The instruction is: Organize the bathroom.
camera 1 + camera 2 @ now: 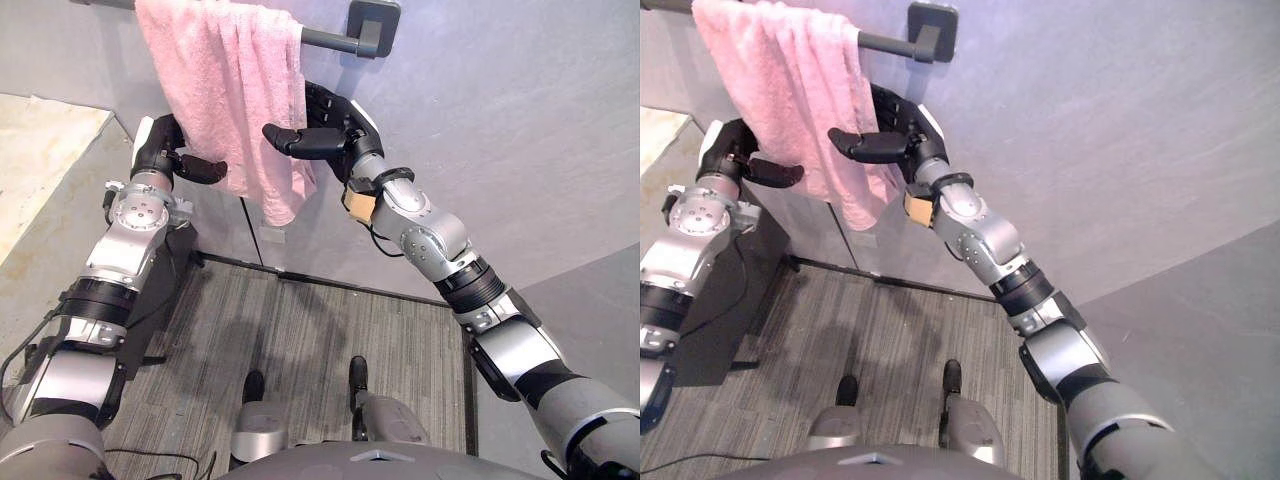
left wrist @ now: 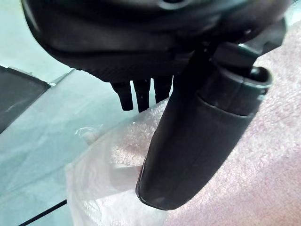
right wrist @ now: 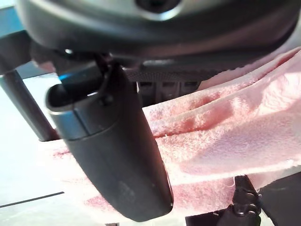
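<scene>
A pink towel (image 1: 230,90) hangs over a dark grey bar (image 1: 325,40) fixed to the wall by a square bracket (image 1: 372,25). My left hand (image 1: 165,150) is at the towel's left edge, with its thumb (image 2: 197,141) lying across the pink cloth (image 2: 263,155) and its fingers straight beside it. My right hand (image 1: 335,125) is at the towel's right edge. Its thumb (image 3: 113,150) reaches across the front of the towel (image 3: 225,141) and its straight fingers are behind the cloth, near the wall. Both hands are open, and the towel's lower end hangs free between them.
A black cabinet (image 1: 170,270) stands against the wall under my left arm. The grey wall (image 1: 500,130) is close in front. Striped grey carpet (image 1: 330,340) covers the floor below, and the cabinet's pale top lies to the far left.
</scene>
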